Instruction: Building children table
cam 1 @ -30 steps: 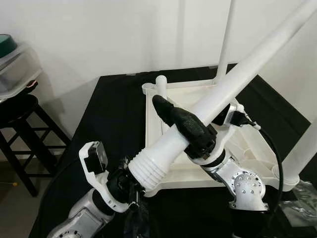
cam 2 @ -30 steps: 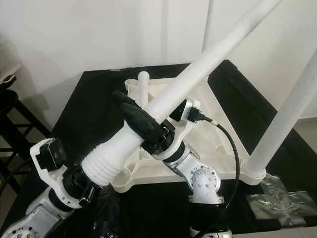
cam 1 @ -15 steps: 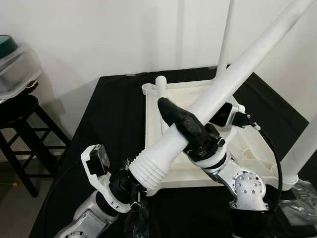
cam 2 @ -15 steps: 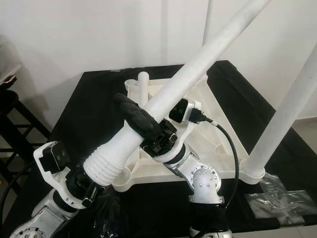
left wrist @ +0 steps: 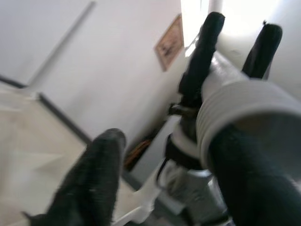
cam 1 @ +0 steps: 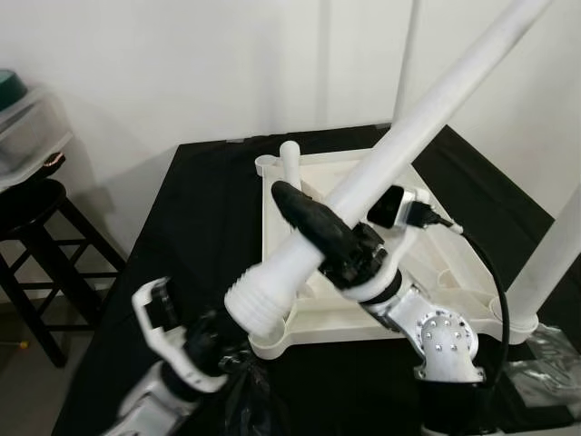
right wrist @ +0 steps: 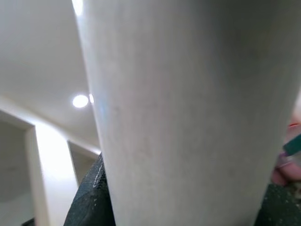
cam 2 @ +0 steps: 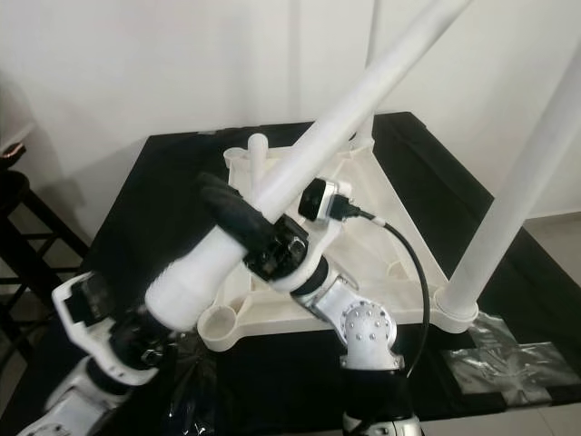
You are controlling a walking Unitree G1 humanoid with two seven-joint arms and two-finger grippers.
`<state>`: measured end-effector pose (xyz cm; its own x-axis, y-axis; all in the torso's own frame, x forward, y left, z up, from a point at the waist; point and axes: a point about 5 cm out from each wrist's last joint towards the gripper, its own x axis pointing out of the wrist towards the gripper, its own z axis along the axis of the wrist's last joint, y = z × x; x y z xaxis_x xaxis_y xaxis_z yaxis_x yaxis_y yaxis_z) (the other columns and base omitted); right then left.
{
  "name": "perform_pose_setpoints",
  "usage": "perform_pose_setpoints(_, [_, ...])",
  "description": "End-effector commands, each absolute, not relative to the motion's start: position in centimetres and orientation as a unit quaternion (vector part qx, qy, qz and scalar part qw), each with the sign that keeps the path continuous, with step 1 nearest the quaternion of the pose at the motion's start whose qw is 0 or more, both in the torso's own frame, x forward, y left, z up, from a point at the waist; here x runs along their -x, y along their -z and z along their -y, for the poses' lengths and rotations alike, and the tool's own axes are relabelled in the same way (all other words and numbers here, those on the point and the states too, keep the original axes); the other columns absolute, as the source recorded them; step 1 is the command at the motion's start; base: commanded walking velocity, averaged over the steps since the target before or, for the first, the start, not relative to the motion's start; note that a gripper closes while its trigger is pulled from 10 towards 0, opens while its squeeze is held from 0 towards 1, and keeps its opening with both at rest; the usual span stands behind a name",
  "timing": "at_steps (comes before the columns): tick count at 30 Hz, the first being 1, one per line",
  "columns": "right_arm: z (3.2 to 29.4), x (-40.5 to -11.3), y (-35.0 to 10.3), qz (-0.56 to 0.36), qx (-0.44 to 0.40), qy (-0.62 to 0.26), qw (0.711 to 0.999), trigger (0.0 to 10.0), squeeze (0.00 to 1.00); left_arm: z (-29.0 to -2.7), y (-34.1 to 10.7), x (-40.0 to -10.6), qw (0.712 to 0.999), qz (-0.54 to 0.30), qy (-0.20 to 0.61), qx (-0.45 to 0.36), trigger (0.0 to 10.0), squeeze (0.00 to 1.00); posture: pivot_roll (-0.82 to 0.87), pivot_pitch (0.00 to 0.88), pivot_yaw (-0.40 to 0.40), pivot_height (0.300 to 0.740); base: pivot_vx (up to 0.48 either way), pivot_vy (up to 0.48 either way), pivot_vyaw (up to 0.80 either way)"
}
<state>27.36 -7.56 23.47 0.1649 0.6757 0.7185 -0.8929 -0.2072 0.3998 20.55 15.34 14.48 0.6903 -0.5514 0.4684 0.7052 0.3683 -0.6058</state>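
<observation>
A black table stands against a white wall, and on it lies the white tabletop, upside down. One long white leg is held slanted above the tabletop; its ribbed end hangs over the near left corner of the tabletop, and its far end rises up to the right. The right gripper is clamped around this leg a little above the ribbed end, with one black finger lying on top of the leg. The left gripper is just under the ribbed end; in the left wrist view its two fingers are spread apart, and one of them is very close to the ribbed end. Another leg stands upright in the near right corner of the tabletop. Another white leg lies on the tabletop along its left side, its rounded end by the far left corner. To the left of the table there is a dark stool.
</observation>
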Motion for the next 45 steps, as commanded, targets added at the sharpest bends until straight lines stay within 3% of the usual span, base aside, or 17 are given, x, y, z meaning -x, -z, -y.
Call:
perform_pose_setpoints(1, [7.4,-27.5,-24.3,0.139,-0.442,-0.637,0.616,0.0,0.0,-16.6,-13.4,-20.6,0.846,0.074,0.344,0.4,10.0,1.0,-0.08,0.0,0.06,0.74,0.0,0.0,0.0])
perform_pose_setpoints(2, [8.3,-28.8,-24.5,0.146,-0.445,-0.601,0.648,0.0,0.0,-20.2,-12.2,-19.2,0.88,0.061,0.282,0.377,10.0,1.0,-0.07,0.0,0.049,0.74,0.0,0.0,0.0])
perform_pose_setpoints(3, [8.6,-29.3,-24.6,0.148,-0.445,-0.59,0.657,0.0,0.0,-21.4,-11.8,-18.6,0.89,0.057,0.263,0.368,10.0,1.0,-0.07,0.0,0.049,0.74,0.0,0.0,0.0])
perform_pose_setpoints(10, [8.8,-30.1,-24.6,0.146,-0.438,-0.567,0.682,0.0,0.0,-23.3,-11.1,-17.7,0.909,0.051,0.215,0.352,10.0,1.0,-0.06,0.0,0.037,0.74,0.0,0.0,0.0])
perform_pose_setpoints(11, [8.0,-31.0,-23.9,0.126,-0.394,-0.542,0.731,0.0,0.0,-24.2,-10.7,-17.7,0.928,0.049,0.167,0.329,10.0,1.0,-0.05,0.0,0.03,0.74,0.0,0.0,0.0])
perform_pose_setpoints(12, [7.0,-31.8,-22.8,0.102,-0.307,-0.513,0.795,10.0,0.0,-25.2,-10.1,-18.4,0.954,0.032,0.087,0.284,10.0,1.0,-0.05,0.0,0.024,0.74,0.0,0.0,0.0])
perform_pose_setpoints(13, [7.0,-31.8,-22.8,0.102,-0.307,-0.513,0.795,10.0,0.0,-25.2,-10.1,-18.4,0.954,0.032,0.087,0.284,10.0,1.0,-0.05,0.0,0.024,0.74,0.0,0.0,0.0])
perform_pose_setpoints(14, [6.2,-32.1,-21.8,0.084,-0.227,-0.501,0.831,10.0,0.0,-25.8,-9.8,-19.0,0.969,0.022,0.025,0.243,10.0,1.0,-0.04,0.0,0.022,0.74,0.0,0.0,0.0])
perform_pose_setpoints(15, [5.7,-32.2,-21.1,0.076,-0.175,-0.499,0.845,10.0,0.0,-26.0,-9.6,-19.5,0.975,0.02,-0.011,0.223,10.0,0.96,-0.04,0.0,0.018,0.74,0.0,0.0,0.0])
perform_pose_setpoints(17, [5.7,-32.2,-21.1,0.076,-0.175,-0.499,0.845,10.0,0.0,-26.0,-9.6,-19.5,0.975,0.02,-0.011,0.223,10.0,0.96,-0.04,0.0,0.018,0.74,0.0,0.0,0.0])
perform_pose_setpoints(18, [5.3,-32.0,-20.6,0.073,-0.144,-0.512,0.844,10.0,0.0,-25.7,-9.7,-20.0,0.978,0.021,-0.028,0.208,10.0,0.13,-0.04,0.0,0.018,0.74,0.0,0.0,0.0])
perform_pose_setpoints(19, [5.3,-32.0,-20.6,0.073,-0.144,-0.512,0.844,10.0,0.0,-25.7,-9.7,-20.0,0.978,0.021,-0.028,0.208,10.0,0.13,-0.04,0.0,0.018,0.74,0.0,0.0,0.0])
perform_pose_setpoints(20, [4.7,-31.5,-20.2,0.068,-0.111,-0.533,0.836,10.0,0.0,-25.0,-10.0,-20.4,0.982,0.024,-0.025,0.188,10.0,0.0,-0.04,0.0,0.015,0.74,0.0,0.0,0.8])
perform_pose_setpoints(25, [4.0,-29.7,-19.2,0.046,-0.053,-0.616,0.785,10.0,0.0,-22.7,-10.6,-21.5,0.994,0.016,-0.007,0.107,10.0,0.0,-0.04,0.0,0.02,0.74,0.0,0.0,0.8])
perform_pose_setpoints(27, [4.6,-28.5,-18.5,0.022,-0.03,-0.67,0.741,10.0,0.0,-22.3,-11.0,-21.8,0.998,0.015,-0.016,0.057,10.0,0.0,-0.03,0.0,0.023,0.74,0.0,0.0,0.8])
perform_pose_setpoints(38, [5.7,-29.1,-18.4,0.012,0.009,-0.69,0.723,10.0,0.0,-22.5,-12.1,-22.0,0.999,0.032,-0.032,0.009,10.0,0.0,0.0,0.0,0.015,0.74,0.0,0.0,0.36])
perform_pose_setpoints(45, [5.8,-28.9,-19.6,0.012,0.016,-0.748,0.664,10.0,0.0,-21.6,-11.3,-21.6,0.999,0.008,-0.038,-0.015,10.0,0.0,0.03,0.022,0.014,0.74,0.0,-0.331,0.0])
